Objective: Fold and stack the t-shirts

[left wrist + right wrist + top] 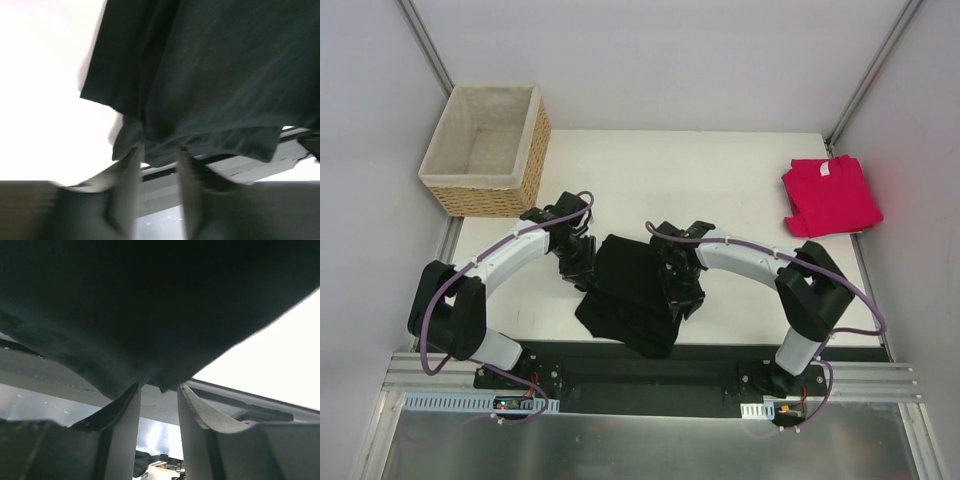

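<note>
The black t-shirt (632, 292) lies bunched in the middle of the table, its lower part hanging over the near edge; its print is hidden. My left gripper (582, 268) sits at its left edge and my right gripper (682, 292) at its right edge. In the left wrist view the fingertips (137, 150) of the left gripper (159, 147) stand apart above the hem of the dark cloth (215, 85). In the right wrist view the right gripper (159, 385) stands open at the cloth's edge (140, 315) the same way. The pinkish-red t-shirt (830, 195) lies folded at the far right.
A woven wicker basket (485, 150) with pale lining stands at the back left corner. The white table (680, 170) ends in a black and metal rail (650, 385) at the near edge, where the arm bases are. Grey walls stand on three sides.
</note>
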You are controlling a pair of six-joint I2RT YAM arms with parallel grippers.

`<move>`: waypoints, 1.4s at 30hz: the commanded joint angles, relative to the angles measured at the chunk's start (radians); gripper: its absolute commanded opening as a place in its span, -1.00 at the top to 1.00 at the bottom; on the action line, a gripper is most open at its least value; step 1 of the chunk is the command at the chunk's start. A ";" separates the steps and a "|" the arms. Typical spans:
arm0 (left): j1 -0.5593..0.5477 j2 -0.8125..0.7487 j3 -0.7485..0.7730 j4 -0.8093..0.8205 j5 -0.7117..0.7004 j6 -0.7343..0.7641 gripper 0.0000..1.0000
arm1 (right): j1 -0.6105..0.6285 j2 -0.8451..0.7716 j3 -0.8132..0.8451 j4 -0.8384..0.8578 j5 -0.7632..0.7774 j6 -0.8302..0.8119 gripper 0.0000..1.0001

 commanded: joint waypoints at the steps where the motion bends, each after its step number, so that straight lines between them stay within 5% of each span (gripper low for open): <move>1: 0.012 -0.029 -0.022 -0.076 -0.049 0.005 0.14 | 0.012 -0.088 0.021 -0.094 0.108 0.073 0.21; 4: 0.012 -0.040 -0.022 -0.105 -0.078 0.007 -0.05 | 0.012 -0.166 0.029 -0.172 0.194 0.096 0.17; 10: 0.012 -0.091 0.060 -0.145 -0.119 0.013 -0.06 | 0.007 -0.334 0.093 -0.277 0.367 0.136 0.04; 14: 0.012 -0.153 0.142 -0.118 -0.070 0.023 0.15 | -0.028 -0.398 0.104 -0.231 0.452 0.119 0.00; 17: 0.012 -0.176 0.157 -0.045 -0.035 0.045 0.36 | -0.090 -0.394 0.064 -0.123 0.374 0.074 0.05; 21: 0.012 -0.141 0.133 0.025 0.031 0.053 0.66 | -0.152 -0.342 0.016 0.049 0.254 0.028 0.37; 25: 0.011 -0.080 0.099 0.093 0.062 0.043 0.92 | -0.161 -0.251 0.018 0.141 0.168 -0.002 0.97; 33: -0.007 0.004 0.123 0.151 0.102 0.027 1.00 | -0.160 -0.040 0.073 0.267 0.028 -0.036 0.98; 42: -0.043 0.147 0.025 0.192 0.109 -0.016 1.00 | -0.158 0.141 0.151 0.143 0.008 0.004 0.98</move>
